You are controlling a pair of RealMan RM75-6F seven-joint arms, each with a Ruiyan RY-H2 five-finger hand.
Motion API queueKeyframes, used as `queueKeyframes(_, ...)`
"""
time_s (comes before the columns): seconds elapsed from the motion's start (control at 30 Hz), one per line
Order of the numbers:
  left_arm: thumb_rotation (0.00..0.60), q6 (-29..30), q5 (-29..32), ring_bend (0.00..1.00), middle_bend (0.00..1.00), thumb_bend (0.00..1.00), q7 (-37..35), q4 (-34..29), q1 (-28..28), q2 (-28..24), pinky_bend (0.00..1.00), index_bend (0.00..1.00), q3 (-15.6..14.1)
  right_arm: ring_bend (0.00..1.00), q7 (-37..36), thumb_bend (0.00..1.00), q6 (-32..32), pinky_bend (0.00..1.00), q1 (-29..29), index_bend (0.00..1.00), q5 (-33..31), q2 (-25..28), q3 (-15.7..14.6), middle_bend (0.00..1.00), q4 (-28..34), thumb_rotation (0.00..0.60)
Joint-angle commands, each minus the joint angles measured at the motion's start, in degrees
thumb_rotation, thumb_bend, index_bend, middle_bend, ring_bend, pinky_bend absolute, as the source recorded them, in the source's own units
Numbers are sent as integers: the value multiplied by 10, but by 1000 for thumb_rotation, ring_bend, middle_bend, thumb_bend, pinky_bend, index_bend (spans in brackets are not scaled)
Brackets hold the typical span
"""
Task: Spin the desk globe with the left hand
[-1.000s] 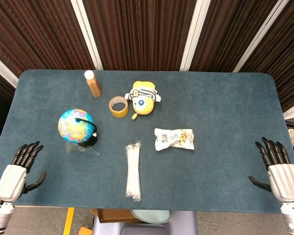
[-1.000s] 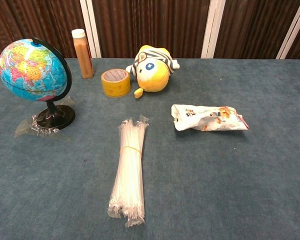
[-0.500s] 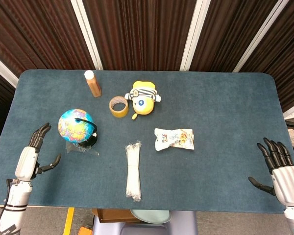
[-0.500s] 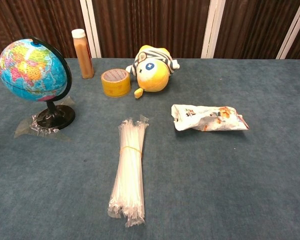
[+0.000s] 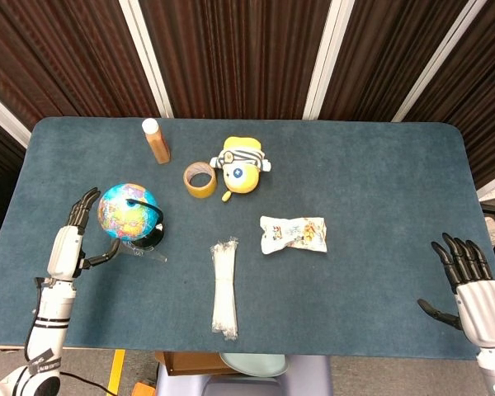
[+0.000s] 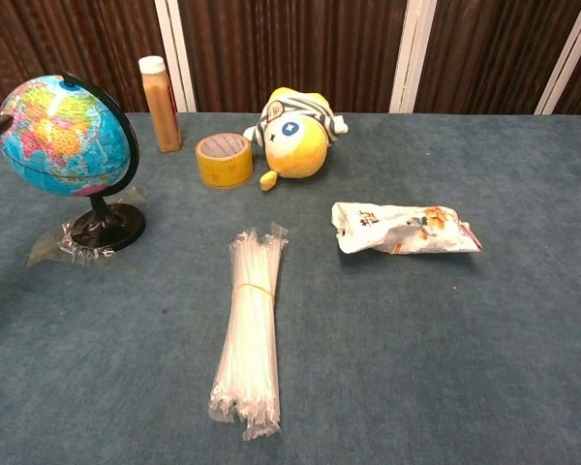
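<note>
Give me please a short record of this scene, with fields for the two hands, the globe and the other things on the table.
left hand: open, fingers apart, just beside the globe
right hand: open, near table edge, holding nothing
globe: upright on its black stand
other things: bottle, tape roll, plush toy, snack bag, bundle of straws

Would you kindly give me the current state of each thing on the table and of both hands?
Globe: upright on its stand, untouched.
Bottle: upright, capped.
Tape roll: lying flat.
Plush toy: lying by the tape.
Snack packet: lying flat, sealed.
Straw bundle: lying flat, banded.
Left hand: open, beside the globe.
Right hand: open, holding nothing.
</note>
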State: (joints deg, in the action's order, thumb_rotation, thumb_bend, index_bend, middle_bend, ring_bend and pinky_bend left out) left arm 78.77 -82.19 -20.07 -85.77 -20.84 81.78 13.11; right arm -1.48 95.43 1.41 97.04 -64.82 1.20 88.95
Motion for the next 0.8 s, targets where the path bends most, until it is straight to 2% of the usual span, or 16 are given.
queueKeyframes(0.03,600,-8,6,0,0,349,2,2,-7,6,0,0,2,0,-1,171,-1,0,-1,0,-2,1,0,0,2,600)
queueKeyframes(0.47,600,-44,45,0,0,350,12,33,-34,32,0,0,18,0,1,171,-13,0,-1,0,-4,6,-5,0,10,600)
queueKeyframes(0.8,600,-43,53,0,0,353,18,45,-36,32,0,0,20,0,2,171,-13,0,-3,0,-4,7,-5,0,12,600)
